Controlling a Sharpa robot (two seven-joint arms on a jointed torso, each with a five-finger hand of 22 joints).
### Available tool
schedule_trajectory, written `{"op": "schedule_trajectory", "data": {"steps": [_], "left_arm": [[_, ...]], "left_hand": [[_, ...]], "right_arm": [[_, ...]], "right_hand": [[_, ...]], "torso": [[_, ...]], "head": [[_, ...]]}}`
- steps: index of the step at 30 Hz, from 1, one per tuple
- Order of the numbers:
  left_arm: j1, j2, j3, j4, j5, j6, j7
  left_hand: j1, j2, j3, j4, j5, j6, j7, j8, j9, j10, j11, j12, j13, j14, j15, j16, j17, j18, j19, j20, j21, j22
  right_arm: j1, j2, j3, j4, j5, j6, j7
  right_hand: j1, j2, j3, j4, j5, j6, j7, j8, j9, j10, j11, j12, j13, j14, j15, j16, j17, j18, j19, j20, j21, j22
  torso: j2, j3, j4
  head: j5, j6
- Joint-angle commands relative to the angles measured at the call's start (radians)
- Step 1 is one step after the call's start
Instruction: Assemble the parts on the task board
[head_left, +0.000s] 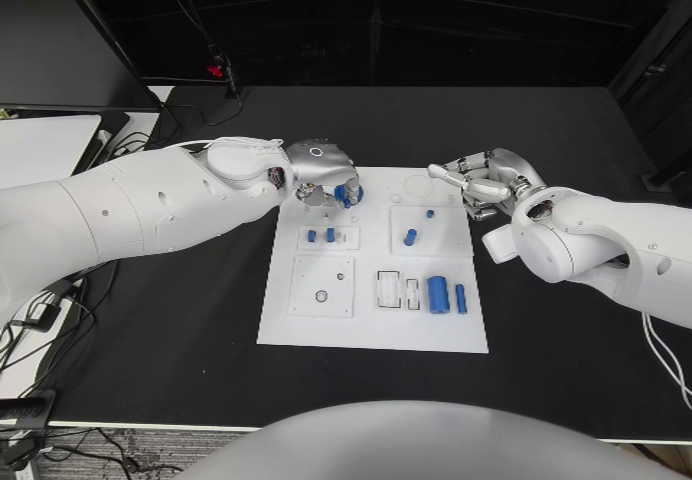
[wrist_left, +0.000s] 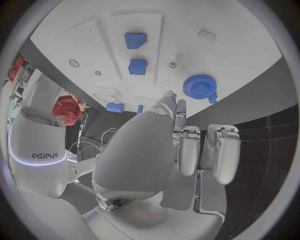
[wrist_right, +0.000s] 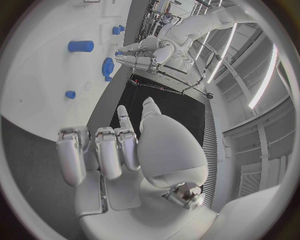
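The white task board (head_left: 372, 320) lies in the middle of the table. My left hand (head_left: 320, 168) hovers over its far left corner, fingertips (wrist_left: 180, 106) right beside a blue gear (head_left: 346, 193) (wrist_left: 200, 86) (wrist_right: 107, 66); whether they grip it is unclear. At the far right edge of the board, my right hand (head_left: 483, 180) (wrist_right: 125, 145) holds nothing, fingers loosely apart. Two small blue blocks (head_left: 319, 236) (wrist_left: 137, 66) sit in the left panel. A blue peg (head_left: 428, 213) and a short cylinder (head_left: 411, 237) (wrist_right: 81, 46) sit on the right panel. Two longer cylinders (head_left: 437, 295) lie near the front right.
A black box (head_left: 43, 135) and cables (head_left: 58, 300) sit at the table's left side. Bare black table (head_left: 562, 380) lies to the front and right of the board.
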Motion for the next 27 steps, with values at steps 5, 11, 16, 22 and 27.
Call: {"op": "schedule_trajectory", "data": {"steps": [5,11,16,22,27], "left_arm": [[0.005,-0.029,0.000,0.018,-0.009,-0.008,-0.018],[0.006,-0.054,0.000,0.041,-0.009,0.009,-0.026],[0.007,-0.077,0.000,0.061,-0.009,0.028,-0.035],[0.007,-0.090,0.000,0.066,-0.009,0.046,-0.037],[0.006,-0.091,0.000,0.064,-0.009,0.061,-0.035]], "left_hand": [[-0.012,0.000,0.003,0.001,0.000,0.007,0.001,0.002,0.002,0.005,0.001,-0.003,-0.001,0.105,-0.004,0.001,0.264,-0.006,0.104,-0.009,0.003,0.263],[-0.013,0.001,0.004,0.002,0.000,0.008,0.001,0.002,0.003,0.006,0.001,-0.003,0.000,0.105,-0.004,0.001,0.264,-0.006,0.104,-0.009,0.003,0.263],[-0.014,0.001,0.004,0.002,0.000,0.008,0.000,0.001,0.003,0.006,0.001,-0.004,-0.001,0.105,-0.004,0.001,0.264,-0.006,0.104,-0.009,0.003,0.263],[-0.015,0.001,0.005,0.002,-0.001,0.007,0.000,0.000,0.002,0.006,0.001,-0.004,-0.001,0.105,-0.004,0.001,0.264,-0.006,0.104,-0.009,0.003,0.263],[-0.015,0.001,0.007,0.002,-0.001,0.003,0.000,-0.003,0.001,0.004,0.002,-0.008,-0.001,0.105,-0.004,0.001,0.264,-0.006,0.104,-0.009,0.003,0.263]], "right_arm": [[0.001,0.000,0.000,0.000,0.003,0.004,0.005],[0.001,0.000,0.000,0.000,0.003,0.004,0.005],[0.001,-0.001,0.000,-0.001,0.002,0.004,0.005],[0.001,-0.002,0.000,0.000,0.002,0.003,0.006],[0.001,-0.002,0.000,0.000,0.002,0.002,0.007]], "right_hand": [[0.002,0.009,-0.006,-0.001,0.006,-0.001,-0.007,0.006,0.001,0.104,-0.008,0.002,0.263,0.106,-0.007,0.002,0.263,-0.007,0.107,-0.007,0.003,0.263],[0.002,0.009,-0.006,-0.001,0.006,-0.001,-0.007,0.006,0.001,0.104,-0.008,0.002,0.263,0.106,-0.007,0.002,0.263,-0.007,0.107,-0.007,0.003,0.263],[0.002,0.009,-0.006,-0.001,0.006,-0.001,-0.007,0.006,0.001,0.104,-0.008,0.002,0.263,0.106,-0.007,0.002,0.263,-0.007,0.107,-0.007,0.003,0.263],[0.002,0.009,-0.006,-0.001,0.006,-0.001,-0.007,0.006,0.001,0.104,-0.008,0.002,0.263,0.106,-0.007,0.002,0.263,-0.007,0.107,-0.007,0.003,0.263],[0.003,0.009,-0.007,-0.002,0.007,-0.001,-0.007,0.006,0.001,0.104,-0.008,0.002,0.263,0.106,-0.007,0.002,0.263,-0.007,0.107,-0.007,0.003,0.263]], "torso": [[-0.001,0.0000,-0.0002],[0.000,-0.0004,-0.0007],[-0.001,-0.0005,-0.0010],[0.000,-0.0001,-0.0006],[0.001,-0.0006,-0.0011]], "head": [[0.005,-0.002],[0.009,-0.002],[0.012,-0.002],[0.011,-0.002],[0.012,-0.002]]}}
